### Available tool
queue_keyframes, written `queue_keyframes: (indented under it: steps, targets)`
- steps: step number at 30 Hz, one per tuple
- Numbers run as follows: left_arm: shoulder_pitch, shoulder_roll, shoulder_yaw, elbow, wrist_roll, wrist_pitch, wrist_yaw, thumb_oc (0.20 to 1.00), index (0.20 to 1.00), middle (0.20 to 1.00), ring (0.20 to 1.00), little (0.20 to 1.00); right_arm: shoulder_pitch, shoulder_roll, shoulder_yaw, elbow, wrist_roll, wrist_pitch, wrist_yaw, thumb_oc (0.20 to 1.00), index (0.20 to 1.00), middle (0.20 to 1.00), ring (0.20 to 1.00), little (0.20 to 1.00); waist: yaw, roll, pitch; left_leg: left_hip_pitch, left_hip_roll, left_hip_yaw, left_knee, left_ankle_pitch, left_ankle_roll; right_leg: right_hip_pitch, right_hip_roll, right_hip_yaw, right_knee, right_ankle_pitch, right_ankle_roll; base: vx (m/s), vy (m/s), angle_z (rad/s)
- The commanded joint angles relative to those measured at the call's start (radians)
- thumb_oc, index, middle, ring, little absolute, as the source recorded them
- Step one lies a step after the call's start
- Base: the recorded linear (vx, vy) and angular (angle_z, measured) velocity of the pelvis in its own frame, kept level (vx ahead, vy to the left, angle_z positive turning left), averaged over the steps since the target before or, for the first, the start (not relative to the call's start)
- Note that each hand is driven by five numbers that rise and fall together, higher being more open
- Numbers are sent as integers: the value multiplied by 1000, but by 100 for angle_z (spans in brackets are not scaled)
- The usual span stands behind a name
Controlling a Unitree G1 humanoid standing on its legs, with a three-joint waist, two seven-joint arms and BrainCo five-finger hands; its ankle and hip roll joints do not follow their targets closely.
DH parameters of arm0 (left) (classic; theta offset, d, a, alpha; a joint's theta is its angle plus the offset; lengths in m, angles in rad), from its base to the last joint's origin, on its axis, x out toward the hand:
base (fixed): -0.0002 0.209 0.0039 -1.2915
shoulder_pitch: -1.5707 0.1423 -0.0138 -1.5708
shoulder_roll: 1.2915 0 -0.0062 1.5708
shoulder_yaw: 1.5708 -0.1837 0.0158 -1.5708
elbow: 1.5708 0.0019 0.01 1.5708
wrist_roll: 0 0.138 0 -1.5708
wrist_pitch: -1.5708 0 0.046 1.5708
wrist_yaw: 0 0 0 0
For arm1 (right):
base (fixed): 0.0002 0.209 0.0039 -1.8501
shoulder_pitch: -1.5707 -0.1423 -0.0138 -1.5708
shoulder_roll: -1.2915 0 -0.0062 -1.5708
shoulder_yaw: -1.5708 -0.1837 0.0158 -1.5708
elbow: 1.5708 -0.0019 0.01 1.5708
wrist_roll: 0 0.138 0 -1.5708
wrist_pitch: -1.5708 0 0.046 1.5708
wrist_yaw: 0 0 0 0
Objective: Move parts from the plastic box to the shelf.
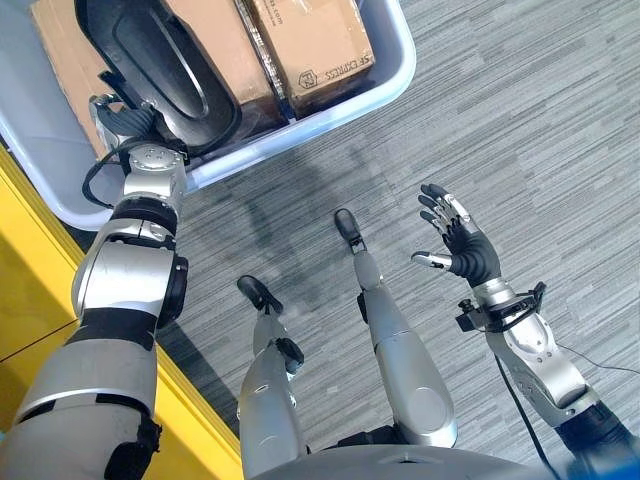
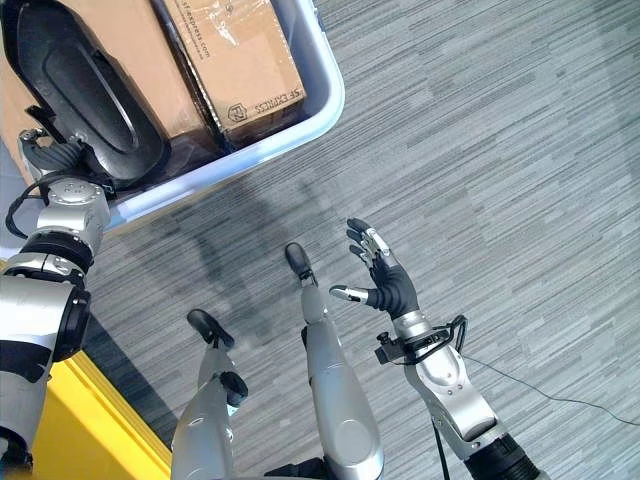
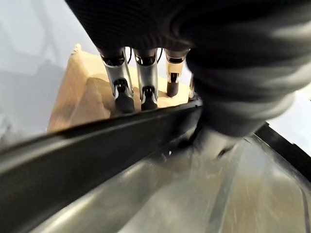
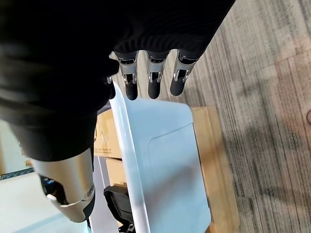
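Observation:
A pale blue plastic box (image 1: 392, 72) stands on the floor ahead to my left. In it lies a long black moulded part (image 1: 150, 55) beside brown cardboard boxes (image 1: 310, 40). My left hand (image 1: 128, 120) is at the near end of the black part. In the left wrist view its fingers (image 3: 124, 92) reach over the part's rim (image 3: 97, 141), with the palm against it, and the hand is closing on that rim. My right hand (image 1: 462, 245) hangs open in the air over the grey floor, away from the box, fingers (image 4: 154, 77) straight and holding nothing.
A yellow surface (image 1: 30, 300) runs along the left side, next to the plastic box. Grey striped carpet (image 1: 540, 150) spreads to the right. In the right wrist view the plastic box (image 4: 165, 160) rests on a flat brown cardboard sheet (image 4: 216, 160).

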Motion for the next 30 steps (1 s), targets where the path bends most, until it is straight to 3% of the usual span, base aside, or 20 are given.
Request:
queue_keyframes:
  steps: [1, 20, 24, 25, 26, 27, 28, 30]
  targets:
    - [68, -61, 61, 97, -11, 34, -117, 200, 200, 200, 200, 200, 65, -39, -56, -80, 27, -64, 26, 1000, 1000, 1000, 1000, 1000, -23, -29, 12, 157, 65, -89, 10, -65, -56, -33, -20, -58, 159, -107, 90, 0, 0, 0]
    - [166, 4, 116, 84, -13, 21, -156, 200, 200, 200, 200, 200, 70, -43, -59, -80, 61, -63, 61, 1000, 1000, 1000, 1000, 1000, -33, -20, -72, 239, 65, -74, 7, -81, -66, 37, -29, -50, 147, -109, 94, -1, 4, 0]
    - [166, 22, 133, 47, -65, -17, -148, 200, 200, 200, 200, 200, 71, -51, -57, -74, 59, -66, 59, 1000, 1000, 1000, 1000, 1000, -26, -9, -91, 259, 63, -81, 8, -87, -66, 69, -38, -57, 145, -115, 94, 0, 0, 0]
    - [224, -34, 154, 20, -81, -45, -135, 200, 200, 200, 200, 200, 50, -47, -59, -76, 48, -59, 25, 1000, 1000, 1000, 1000, 1000, -11, -6, -88, 263, 62, -83, 8, -89, -64, 78, -43, -60, 145, -117, 92, 0, 0, 0]
    - [239, -30, 166, -3, -84, -60, -122, 200, 200, 200, 200, 200, 36, -40, -54, -67, 19, -48, 10, 1000, 1000, 1000, 1000, 1000, -8, 1, -90, 270, 61, -85, 9, -89, -64, 88, -45, -64, 145, -119, 90, 0, 0, 0]
    - [218, -14, 158, -20, -115, -70, -114, 200, 200, 200, 200, 200, 21, -43, -42, -51, 7, -50, 14, 1000, 1000, 1000, 1000, 1000, -6, 4, -92, 276, 62, -87, 9, -91, -63, 97, -46, -65, 146, -120, 90, -11, 13, 5]
    - [75, -25, 83, -113, -119, -60, -104, 200, 200, 200, 200, 200, 30, -49, -60, -43, 4, -52, 14, 1000, 1000, 1000, 1000, 1000, -1, 19, -94, 277, 58, -93, 10, -95, -60, 105, -53, -66, 145, -119, 92, -16, 7, 11]
    - [73, -51, 62, -184, -113, -105, -53, 200, 200, 200, 200, 200, 72, -59, -82, -64, -6, -65, 5, 1000, 1000, 1000, 1000, 1000, 31, 43, -82, 266, 46, -116, 26, -75, -50, 129, -74, -84, 136, -98, 85, -103, -67, 21]
